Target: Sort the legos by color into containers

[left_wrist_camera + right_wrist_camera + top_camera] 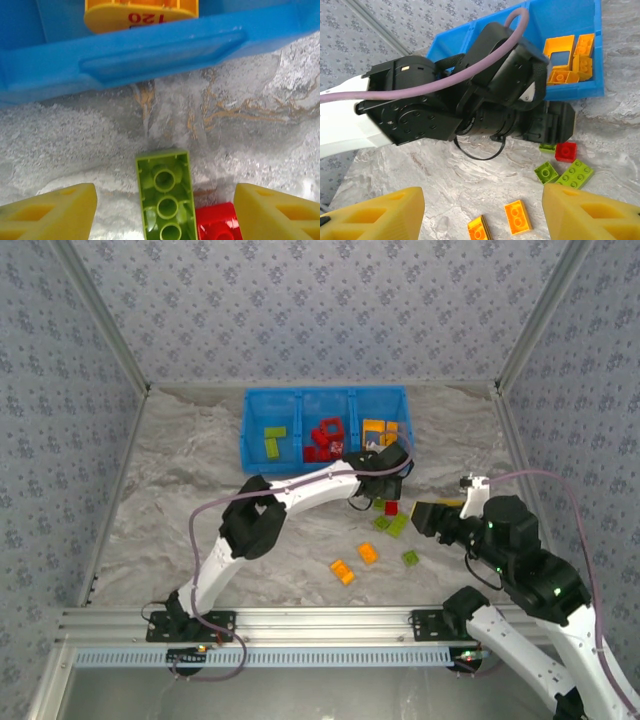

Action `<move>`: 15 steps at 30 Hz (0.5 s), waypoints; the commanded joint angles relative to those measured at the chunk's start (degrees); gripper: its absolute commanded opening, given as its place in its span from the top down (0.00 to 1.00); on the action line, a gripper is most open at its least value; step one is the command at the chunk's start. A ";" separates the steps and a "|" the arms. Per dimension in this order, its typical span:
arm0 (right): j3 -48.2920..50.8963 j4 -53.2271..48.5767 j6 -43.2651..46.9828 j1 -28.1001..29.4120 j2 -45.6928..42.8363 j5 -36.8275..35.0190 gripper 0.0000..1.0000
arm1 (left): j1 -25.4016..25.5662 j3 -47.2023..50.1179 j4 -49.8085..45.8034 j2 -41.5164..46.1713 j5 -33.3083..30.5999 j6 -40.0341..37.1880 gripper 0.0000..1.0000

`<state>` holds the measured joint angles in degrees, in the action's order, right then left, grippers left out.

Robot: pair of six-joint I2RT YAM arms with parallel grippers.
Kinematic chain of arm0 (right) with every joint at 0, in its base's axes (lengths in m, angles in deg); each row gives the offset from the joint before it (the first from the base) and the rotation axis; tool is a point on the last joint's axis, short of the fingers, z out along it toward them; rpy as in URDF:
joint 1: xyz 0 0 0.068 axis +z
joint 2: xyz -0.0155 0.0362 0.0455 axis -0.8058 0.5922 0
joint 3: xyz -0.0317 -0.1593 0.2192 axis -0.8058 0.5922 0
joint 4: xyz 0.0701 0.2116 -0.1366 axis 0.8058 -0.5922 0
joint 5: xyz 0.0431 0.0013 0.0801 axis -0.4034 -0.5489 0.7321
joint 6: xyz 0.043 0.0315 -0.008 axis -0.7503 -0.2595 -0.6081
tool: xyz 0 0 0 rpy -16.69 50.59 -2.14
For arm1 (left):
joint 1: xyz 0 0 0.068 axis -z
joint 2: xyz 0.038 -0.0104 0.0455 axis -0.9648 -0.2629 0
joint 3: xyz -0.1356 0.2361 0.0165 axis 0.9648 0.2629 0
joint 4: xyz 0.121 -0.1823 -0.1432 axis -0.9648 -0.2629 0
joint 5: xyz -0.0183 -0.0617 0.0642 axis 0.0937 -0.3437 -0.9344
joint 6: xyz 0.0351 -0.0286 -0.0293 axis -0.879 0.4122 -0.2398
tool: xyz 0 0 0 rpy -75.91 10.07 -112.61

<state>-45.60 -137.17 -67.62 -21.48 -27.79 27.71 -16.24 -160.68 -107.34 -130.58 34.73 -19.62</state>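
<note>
The left hand (165,212) is seen wide open and empty, low over the desk (260,130) just near of the blue bin (150,57). A lime green brick (164,200) lies between its fingers, with a red brick (217,225) just beside it on the right. The right hand (482,215) is likewise spread wide, with nothing gripped. Two orange bricks (517,216) lie loose on the desk. In the bin, green bricks (272,440) are held in the left compartment, red ones (325,438) in the middle and orange-yellow ones (380,430) in the right.
</note>
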 commanded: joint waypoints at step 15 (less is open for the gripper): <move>-1.60 1.85 -0.30 0.49 -0.80 -0.92 0.34 | -0.16 -3.37 -3.37 -5.15 0.77 0.65 0.50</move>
<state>-45.42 -136.08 -68.18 -21.39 -28.12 27.64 -16.26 -164.06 -110.14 -135.20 35.06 -19.09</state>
